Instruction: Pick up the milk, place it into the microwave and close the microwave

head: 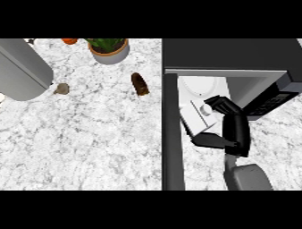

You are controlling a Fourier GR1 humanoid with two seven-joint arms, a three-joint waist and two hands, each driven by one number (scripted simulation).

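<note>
The white rectangular milk carton [196, 117] is lying tilted at the mouth of the black microwave oven [246, 58], its upper end reaching toward the white round turntable plate [200, 86] inside the cavity and its lower end sticking out over the counter. The black right hand [231, 127] is wrapping around the carton from the carton's right side: curled fingers [218, 103] are hooking over its upper part and the thumb [210, 141] is pressing under its lower end, so the carton is sitting between them in a grasp. The grey forearm [246, 176] is rising from the lower edge. The microwave's dark door [171, 134] is standing open, running edge-on just left of the carton. Out on the white speckled marble counter [81, 143] are sitting a brown oblong item [140, 84], a small tan lump [62, 88], a potted green plant [107, 48] and a grey rounded appliance [12, 67].
</note>
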